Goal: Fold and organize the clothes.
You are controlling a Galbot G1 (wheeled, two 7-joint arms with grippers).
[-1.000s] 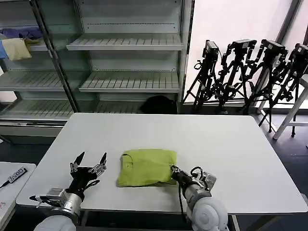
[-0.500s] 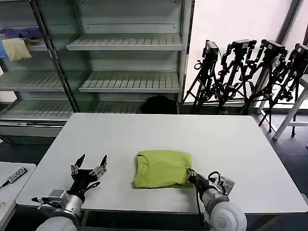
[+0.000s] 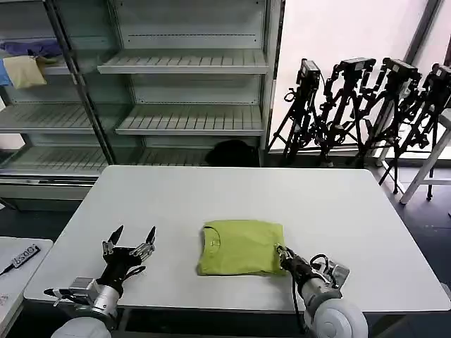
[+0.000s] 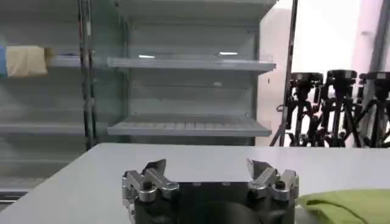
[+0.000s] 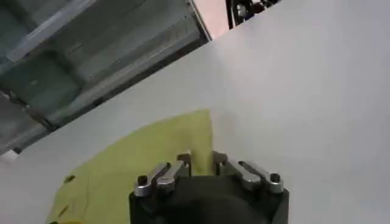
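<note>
Dragged rightward, folded shirt (image 3: pixel 241 247) lies mid-table (image 3: pixel 211 190) — right gripper (image 3: pixel 280 251) pinching its corner; left gripper (image 3: pixel 130 237) spread, idle.

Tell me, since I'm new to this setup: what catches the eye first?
The folded lime T-shirt on the white table, near its front edge. The right gripper pinches its near right corner, while the left gripper hovers open off to the shirt's left.

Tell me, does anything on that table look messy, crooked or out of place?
Nothing stands out. The T-shirt lies folded in a tidy rectangle on the white table, roughly square to its edges. The right claw pinches its near corner; the left claw hovers open, apart from it.
</note>
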